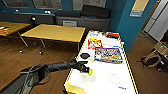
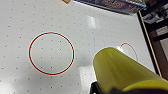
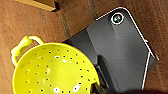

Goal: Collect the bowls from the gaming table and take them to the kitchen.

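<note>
The gaming table [image 1: 105, 82] is white-topped with a light wood edge. My left gripper [image 1: 86, 70] reaches in over its near left edge and is shut on a small yellow bowl [image 1: 90, 72], which looms close in the left wrist view [image 2: 120, 70]. A red circle is printed on the white top beside it, and a second one [image 2: 128, 51] is half hidden behind the yellow bowl. In the head view a faint circle on the table top lies to the right. My right gripper [image 3: 98, 88] holds a yellow perforated bowl with a loop handle [image 3: 52, 70] above the wood floor.
Colourful game boxes [image 1: 108, 54] and a dark round object [image 1: 85, 55] lie further along the table. Yellow-topped wooden tables [image 1: 55, 32] stand to the left, and dark cabinets line the back wall. A bag [image 1: 152, 58] sits on the floor to the right. The robot's dark base [image 3: 120, 50] shows below the right arm.
</note>
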### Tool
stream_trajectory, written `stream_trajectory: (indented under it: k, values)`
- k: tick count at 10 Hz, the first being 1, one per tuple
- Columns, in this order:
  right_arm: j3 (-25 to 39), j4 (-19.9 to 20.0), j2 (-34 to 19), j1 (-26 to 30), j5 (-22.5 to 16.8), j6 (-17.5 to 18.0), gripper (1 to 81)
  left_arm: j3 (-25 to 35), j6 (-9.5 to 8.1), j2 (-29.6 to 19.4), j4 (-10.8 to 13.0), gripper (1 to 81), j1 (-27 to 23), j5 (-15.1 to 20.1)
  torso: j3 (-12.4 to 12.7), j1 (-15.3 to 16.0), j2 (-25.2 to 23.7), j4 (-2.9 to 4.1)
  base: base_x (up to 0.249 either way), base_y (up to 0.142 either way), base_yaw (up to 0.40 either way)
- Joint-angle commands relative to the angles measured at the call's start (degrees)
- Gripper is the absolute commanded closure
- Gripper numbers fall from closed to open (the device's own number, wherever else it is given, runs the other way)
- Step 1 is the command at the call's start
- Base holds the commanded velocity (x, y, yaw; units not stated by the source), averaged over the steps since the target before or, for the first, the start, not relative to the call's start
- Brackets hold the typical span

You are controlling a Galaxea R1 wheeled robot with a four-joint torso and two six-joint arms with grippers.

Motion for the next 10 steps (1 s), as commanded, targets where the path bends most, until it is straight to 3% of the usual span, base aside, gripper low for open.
stream_trajectory:
  k: [1, 3, 6, 8, 10]
  values:
    - [1.97, -0.64, -2.04, 0.88, -3.37, -0.33, 81.1, 17.22, -1.32, -15.98, 3.97, 81.1, 0.4, -1.64, 2.96, 0.0, 0.0, 0.0, 0.0, 0.0, 0.0]
    - [1.97, -0.73, -2.04, 0.44, -3.1, -0.51, 81.1, 20.39, -1.32, -21.69, 7.05, 81.1, 6.81, -3.31, 5.45, 0.0, 0.0, 0.0, 0.0, 0.0, 0.0]
    - [2.05, -0.73, -1.95, 0.09, -3.02, -0.51, 81.1, 25.48, -0.88, -32.84, 13.72, 81.1, 19.92, -14.36, 8.9, -0.02, 0.0, 0.0, 0.0, 0.0, 0.0]
    - [1.79, -0.64, -1.86, 0.09, -3.02, -0.51, 81.1, 25.49, -0.8, -36.53, 17.74, 81.1, 28.87, -19.63, 11.2, -0.07, -0.04, 0.0, 0.0, 0.0, 0.0]
    - [1.09, -0.64, -1.77, -0.09, -3.1, -0.51, 81.1, 22.69, -0.8, -37.08, 21.9, 81.1, 36.45, -23.68, 12.63, -0.15, -0.09, 0.0, 0.0, 0.0, 0.0]
